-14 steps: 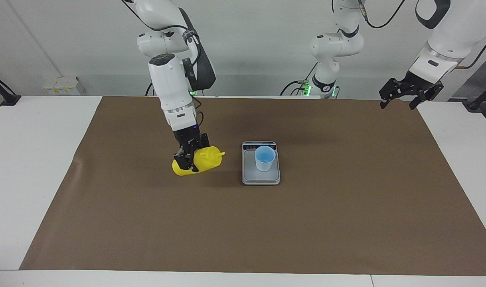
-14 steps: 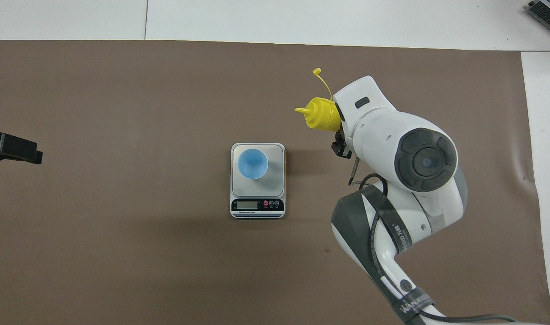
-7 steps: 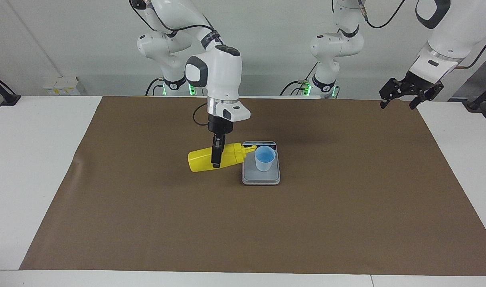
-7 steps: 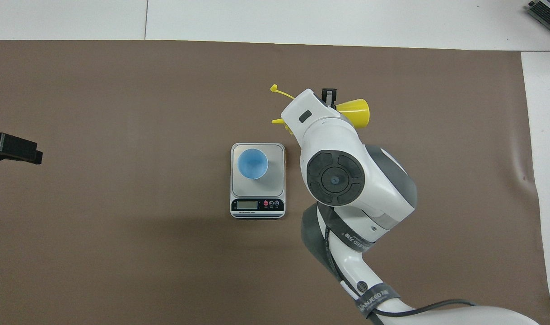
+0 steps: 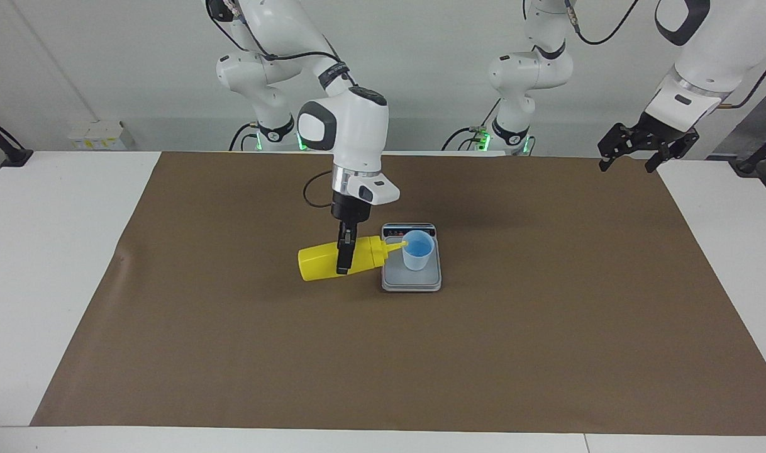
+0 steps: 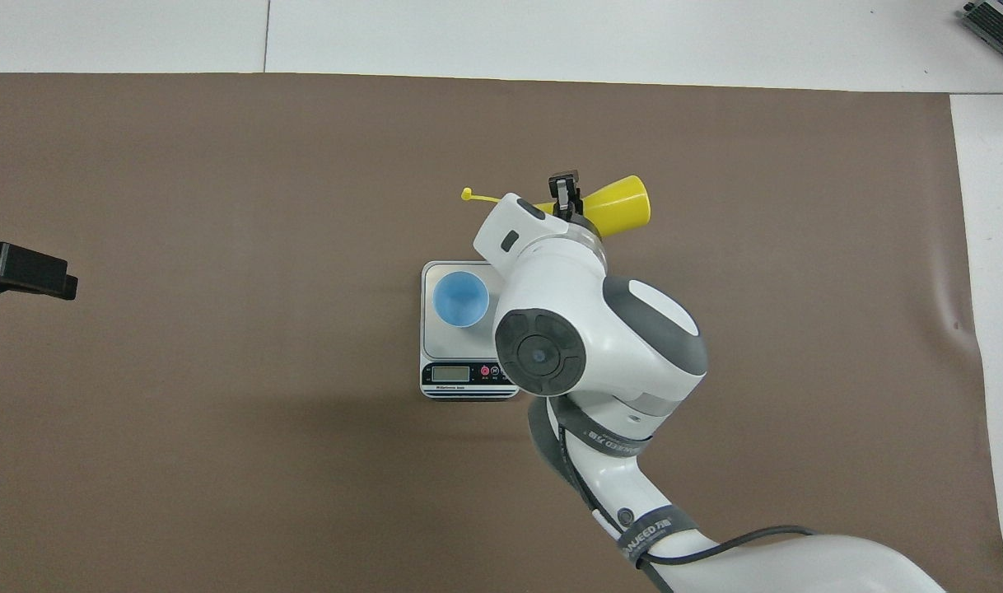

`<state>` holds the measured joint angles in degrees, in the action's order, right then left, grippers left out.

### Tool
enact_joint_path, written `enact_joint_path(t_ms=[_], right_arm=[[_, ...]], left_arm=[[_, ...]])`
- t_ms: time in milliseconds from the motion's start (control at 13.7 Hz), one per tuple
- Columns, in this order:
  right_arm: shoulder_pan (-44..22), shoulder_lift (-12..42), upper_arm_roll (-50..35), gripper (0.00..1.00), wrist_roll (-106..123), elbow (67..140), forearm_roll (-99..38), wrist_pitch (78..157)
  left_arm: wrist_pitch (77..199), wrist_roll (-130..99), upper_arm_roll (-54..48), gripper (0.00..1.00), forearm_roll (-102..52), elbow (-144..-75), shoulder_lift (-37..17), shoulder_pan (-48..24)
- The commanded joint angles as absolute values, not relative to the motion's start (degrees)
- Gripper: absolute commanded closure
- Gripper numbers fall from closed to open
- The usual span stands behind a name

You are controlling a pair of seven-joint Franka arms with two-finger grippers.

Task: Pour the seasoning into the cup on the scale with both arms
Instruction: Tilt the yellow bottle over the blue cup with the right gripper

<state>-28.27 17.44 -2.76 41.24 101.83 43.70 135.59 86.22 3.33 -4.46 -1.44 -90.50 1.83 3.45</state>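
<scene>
White walls are backing a white worktop [image 5: 56,264] that is carrying a wide brown mat [image 5: 546,327] over most of its surface; the scale [image 5: 411,281] is sitting near the middle of the mat with its display strip toward the robots' edge, and the light-blue cup [image 5: 417,250] is standing upright on its weighing plate; a small white box with yellow labels [image 5: 100,135] is resting at the robots' edge near the right arm's corner; nothing is lying between the cup and the bottle.

The right gripper [image 5: 343,257] is holding its jaws closed around the middle of the seasoning bottle [image 5: 320,263], which is lying almost level in the air just beside the scale on the right arm's side, its nozzle still short of the cup, above and to the side of it; in the overhead view the right arm's wrist is covering most of the bottle and part of the scale, leaving the bottle's base [image 6: 621,204] and the cap strap [image 6: 478,196] showing; the left gripper [image 5: 634,154] is waiting with its jaws spread wide and holding nothing, high over the mat's side on the left arm's side, about halfway along it.

Compared with a second ago, the bottle is no longer tipped up and away from the scale; it is now turned level and carried across toward the cup; the left arm is staying where it was.
</scene>
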Motion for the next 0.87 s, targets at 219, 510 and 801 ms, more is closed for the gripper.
enact_joint_path(t_ms=[219,510,801], right_arm=[[-31.11,19.86,-2.81,1.00,40.69,101.07,54.65,133.51],[-33.22,20.21,-2.81,1.00,39.56,101.34,58.34,129.31],[-34.19,20.22,-2.81,1.00,37.79,101.95,60.20,127.97]], left_arm=[[85.69,2.90,-4.39,0.00,-0.53,-91.67,3.25,3.52],[85.69,2.90,-4.39,0.00,-0.62,-91.67,3.16,3.52],[85.69,2.90,-4.48,0.00,-0.62,-91.67,3.25,3.52]])
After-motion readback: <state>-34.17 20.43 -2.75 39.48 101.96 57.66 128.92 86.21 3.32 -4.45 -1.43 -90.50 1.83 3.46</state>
